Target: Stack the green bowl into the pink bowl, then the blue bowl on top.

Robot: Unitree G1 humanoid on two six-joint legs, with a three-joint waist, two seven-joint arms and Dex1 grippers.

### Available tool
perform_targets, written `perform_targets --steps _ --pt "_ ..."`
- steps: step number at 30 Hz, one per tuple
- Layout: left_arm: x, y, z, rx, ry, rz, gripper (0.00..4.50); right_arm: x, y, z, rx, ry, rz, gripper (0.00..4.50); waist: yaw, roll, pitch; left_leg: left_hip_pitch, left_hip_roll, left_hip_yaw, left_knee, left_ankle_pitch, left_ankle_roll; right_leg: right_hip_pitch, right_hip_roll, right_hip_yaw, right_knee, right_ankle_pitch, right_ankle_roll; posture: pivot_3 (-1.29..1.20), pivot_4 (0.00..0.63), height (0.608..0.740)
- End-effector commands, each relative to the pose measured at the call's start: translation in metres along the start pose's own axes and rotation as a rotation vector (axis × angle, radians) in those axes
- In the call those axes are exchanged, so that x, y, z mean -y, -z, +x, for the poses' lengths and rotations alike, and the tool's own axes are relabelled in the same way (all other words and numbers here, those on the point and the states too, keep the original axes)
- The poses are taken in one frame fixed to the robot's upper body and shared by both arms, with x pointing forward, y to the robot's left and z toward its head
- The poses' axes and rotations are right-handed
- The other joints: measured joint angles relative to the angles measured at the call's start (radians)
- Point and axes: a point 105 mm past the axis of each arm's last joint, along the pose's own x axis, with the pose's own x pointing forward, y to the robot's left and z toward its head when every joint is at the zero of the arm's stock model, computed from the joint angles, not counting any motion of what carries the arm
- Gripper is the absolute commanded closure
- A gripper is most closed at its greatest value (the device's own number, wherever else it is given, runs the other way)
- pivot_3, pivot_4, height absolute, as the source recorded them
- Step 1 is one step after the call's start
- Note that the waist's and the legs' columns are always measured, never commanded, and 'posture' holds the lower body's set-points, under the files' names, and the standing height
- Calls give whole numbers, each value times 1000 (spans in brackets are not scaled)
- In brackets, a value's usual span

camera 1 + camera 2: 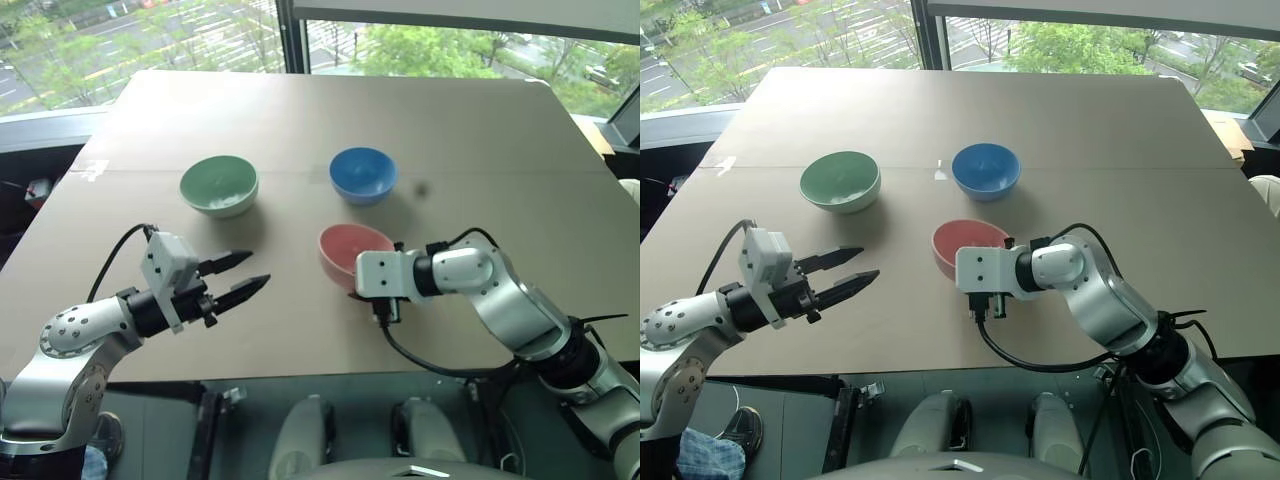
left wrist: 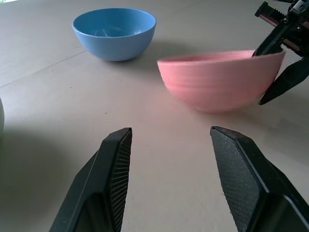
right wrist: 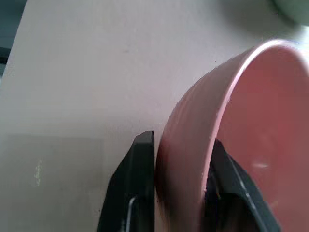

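Gripping pink bowl (image 3: 251,145) — no writing legible.

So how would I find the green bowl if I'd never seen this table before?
Look at the big tan table by the window, where three small round bowls sit. The green bowl is the one on the left, far side, level with the blue bowl and farther from the robot than the pink bowl. It is pale mint green and stands alone, with no end effector touching it.

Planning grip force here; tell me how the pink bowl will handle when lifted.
The pink bowl looks rigid and probably light. Its glossy wall may slip in a rim pinch. Its rounded base could rock when pushed.
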Motion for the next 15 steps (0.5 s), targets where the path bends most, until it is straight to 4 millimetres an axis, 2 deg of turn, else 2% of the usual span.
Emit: perform_targets --steps 1,4,6,11,15 --pt "-3 -10 -3 16 -12 50 1756 11 1 -9 -27 41 -50 1743 0 0 0 0 0 0 0 0 0 0 0 0 0 0 0 0 150 740" --pt "-3 -10 -2 17 -11 52 1756 14 2 -17 -12 54 -18 466 0 0 0 0 0 0 0 0 0 0 0 0 0 0 0 0 150 740" --pt "-2 -10 -1 20 -9 51 1756 21 -7 -31 44 76 62 55 0 0 0 0 0 0 0 0 0 0 0 0 0 0 0 0 150 740" --pt "-2 -12 1 33 -7 46 1756 31 -14 -69 139 77 240 55 2 0 0 -1 0 0 0 0 0 0 0 0 0 0 0 0 150 740" --pt "-6 -12 1 42 -25 40 1756 36 -12 -98 231 115 365 55 3 -1 0 -1 0 -1 0 0 0 0 -1 0 -1 0 0 0 150 740"
